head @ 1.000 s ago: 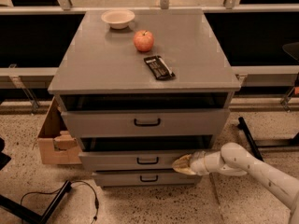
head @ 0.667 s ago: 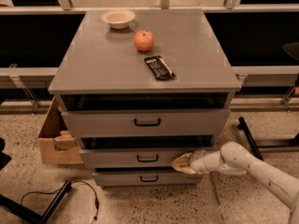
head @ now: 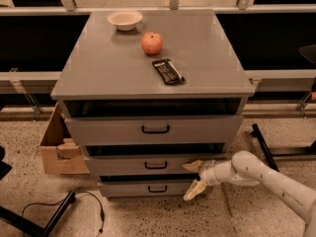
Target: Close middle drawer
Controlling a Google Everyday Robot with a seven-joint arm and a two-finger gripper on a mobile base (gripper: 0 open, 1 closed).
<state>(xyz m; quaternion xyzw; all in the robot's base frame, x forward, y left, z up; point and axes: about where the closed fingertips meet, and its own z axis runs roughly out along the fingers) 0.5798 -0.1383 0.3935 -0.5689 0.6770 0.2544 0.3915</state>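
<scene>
The middle drawer [head: 155,165] is the second of three grey drawers, with a small black loop handle. It stands slightly out, with a dark gap above its front. My gripper [head: 192,178] is at the right end of that front, on a white arm coming in from the lower right. It is open and holds nothing. The upper fingertip [head: 191,166] touches the middle drawer's front. The lower one [head: 191,191] hangs in front of the lowest drawer [head: 153,187].
The top drawer [head: 155,129] also stands slightly out. On the cabinet top [head: 98,68] are a bowl [head: 125,19], an apple [head: 152,43] and a black remote-like object [head: 168,71]. A cardboard box [head: 55,147] stands at the left, with a cable [head: 84,201] on the floor.
The gripper's fingers have spread apart, and the lower one has dropped toward the lowest drawer. The arm has shifted slightly. The middle drawer has moved in a little.
</scene>
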